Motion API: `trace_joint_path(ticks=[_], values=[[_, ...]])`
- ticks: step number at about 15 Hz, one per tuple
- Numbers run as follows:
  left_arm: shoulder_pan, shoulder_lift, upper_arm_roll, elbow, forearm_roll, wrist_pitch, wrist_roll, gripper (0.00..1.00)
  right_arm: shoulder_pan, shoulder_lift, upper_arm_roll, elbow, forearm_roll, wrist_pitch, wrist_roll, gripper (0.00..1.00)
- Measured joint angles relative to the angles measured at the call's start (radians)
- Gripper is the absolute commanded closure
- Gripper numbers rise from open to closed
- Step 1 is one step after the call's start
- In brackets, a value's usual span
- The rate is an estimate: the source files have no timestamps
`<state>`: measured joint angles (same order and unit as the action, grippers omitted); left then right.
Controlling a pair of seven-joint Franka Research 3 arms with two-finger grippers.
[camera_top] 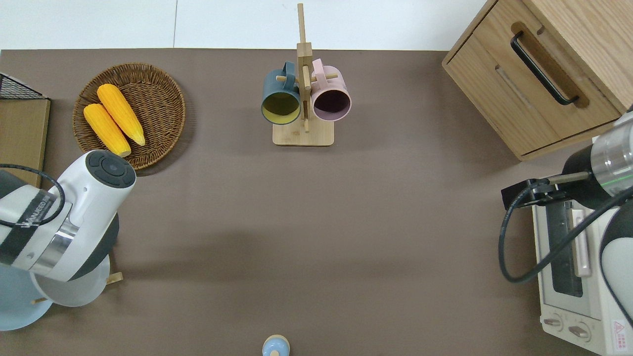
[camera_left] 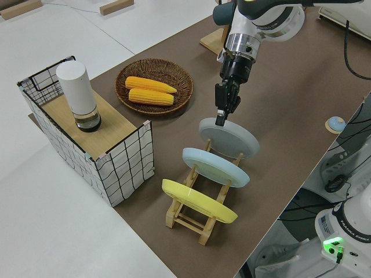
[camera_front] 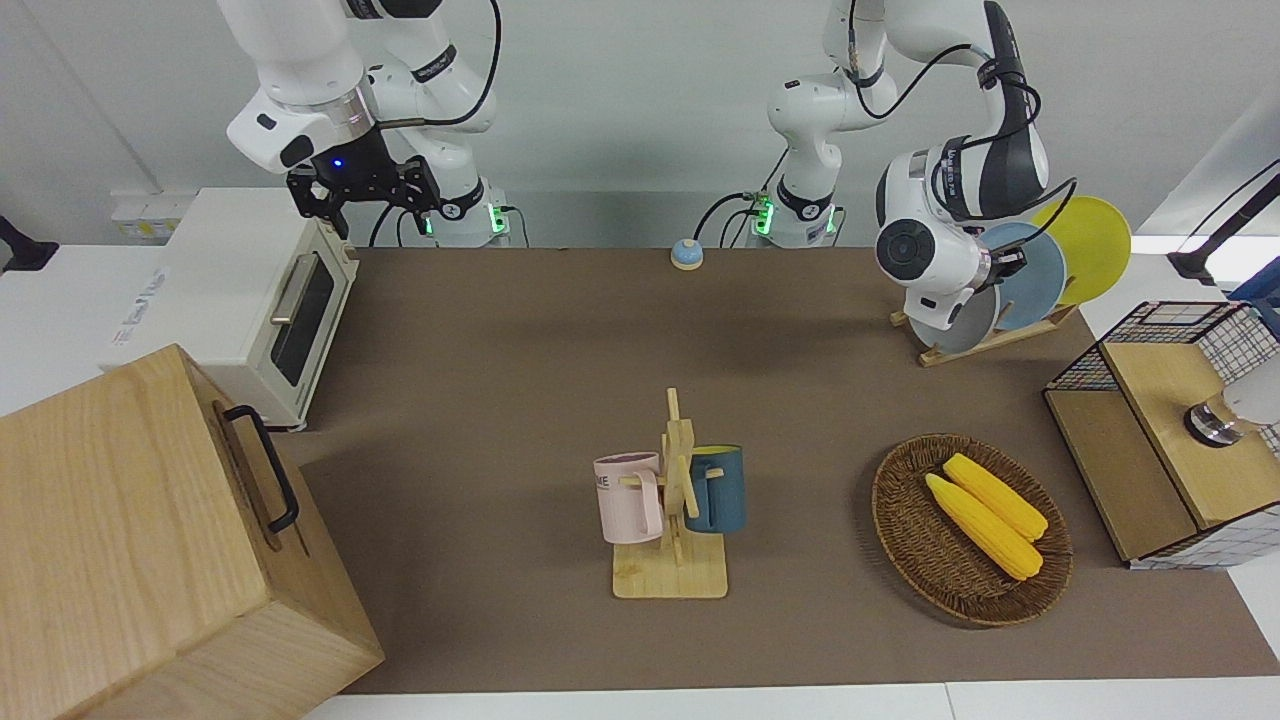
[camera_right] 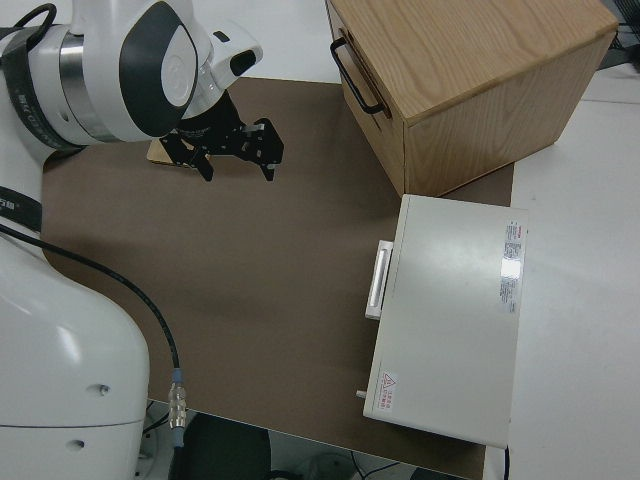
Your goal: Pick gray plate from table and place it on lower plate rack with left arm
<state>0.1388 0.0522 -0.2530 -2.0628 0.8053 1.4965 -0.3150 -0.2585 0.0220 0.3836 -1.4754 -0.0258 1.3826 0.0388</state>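
The left end effector [camera_left: 220,117] pinches the gray plate's [camera_left: 233,136] rim, the plate standing in the lower plate rack [camera_left: 200,217].

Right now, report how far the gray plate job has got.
Done: the gray plate is off the table and stands in the lower plate rack, in the slot next to the blue plate. In hand: the left gripper is at the plate's top rim. Left: release it and pull away. The right arm is parked.
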Motion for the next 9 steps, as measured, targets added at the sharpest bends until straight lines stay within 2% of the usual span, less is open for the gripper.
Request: trace_joint_path(ticks=[1,5,6,7,9], values=[[0.0,0.0,0.0,0.0,0.0,0.001,0.0,0.42,0.0,0.0,0.0,0.0,0.0,0.0,0.0,0.017],[0.0,0.0,0.005,0.0,0.0,0.003,0.001,0.28,0.0,0.0,0.0,0.0,0.0,0.0,0.0,0.017],[0.0,0.0,0.006,0.0,0.0,0.003,0.001,0.21,0.0,0.0,0.0,0.0,0.0,0.0,0.0,0.017],[0.0,0.0,0.006,0.0,0.0,0.003,0.001,0.02,0.0,0.0,0.0,0.0,0.0,0.0,0.0,0.017],[0.0,0.0,0.008,0.0,0.0,0.003,0.001,0.02,0.0,0.0,0.0,0.0,0.0,0.0,0.0,0.017]])
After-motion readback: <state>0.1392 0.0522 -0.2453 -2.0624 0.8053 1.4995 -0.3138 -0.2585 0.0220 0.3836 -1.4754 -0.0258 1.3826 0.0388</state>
